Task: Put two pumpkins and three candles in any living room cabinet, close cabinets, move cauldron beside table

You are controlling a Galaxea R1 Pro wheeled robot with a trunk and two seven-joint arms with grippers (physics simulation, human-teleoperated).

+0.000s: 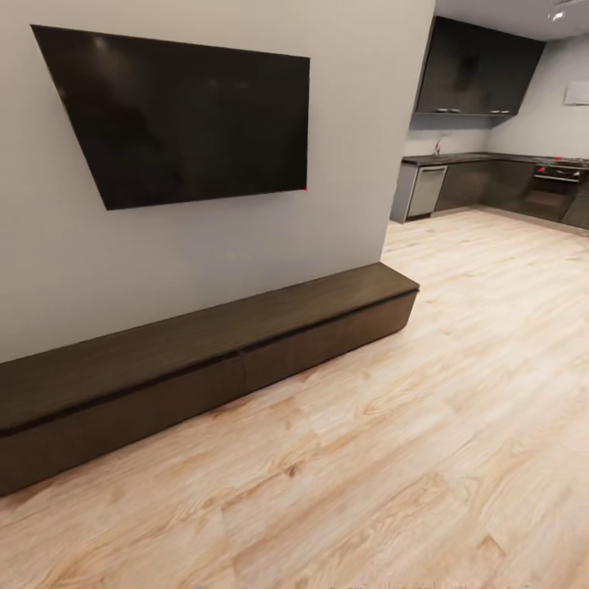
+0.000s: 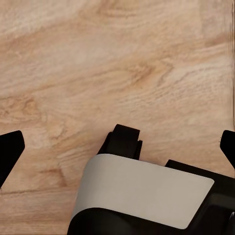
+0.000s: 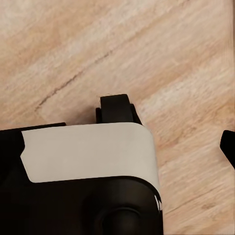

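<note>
One pale wood floor (image 1: pixel 425 393). One long, low dark brown cabinet (image 1: pixel 204 360) lies against the grey wall (image 1: pixel 343 188), drawer fronts flush, its length running from near left toward the kitchen (image 1: pixel 507 180). One black television (image 1: pixel 188 114) hangs above. Left pincer (image 2: pixel 120 147) looks spread wide; right pincer: cannot tell.

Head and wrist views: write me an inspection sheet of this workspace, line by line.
Surface: pale wood-plank floor, bare where seen.
Job's things: long low dark cabinet against the wall, drawer fronts flush and shut, top bare; no pumpkins, candles, cauldron or table seen.
Clutter: nothing seen.
Grippers: left wrist view shows dark fingertips spread wide over floor, holding nothing; right wrist view shows one fingertip at the frame edge, state unclear.
Cables: nothing seen.
Surroundings: black wall-mounted TV above the cabinet; kitchen with dark units beyond the wall's end.
</note>
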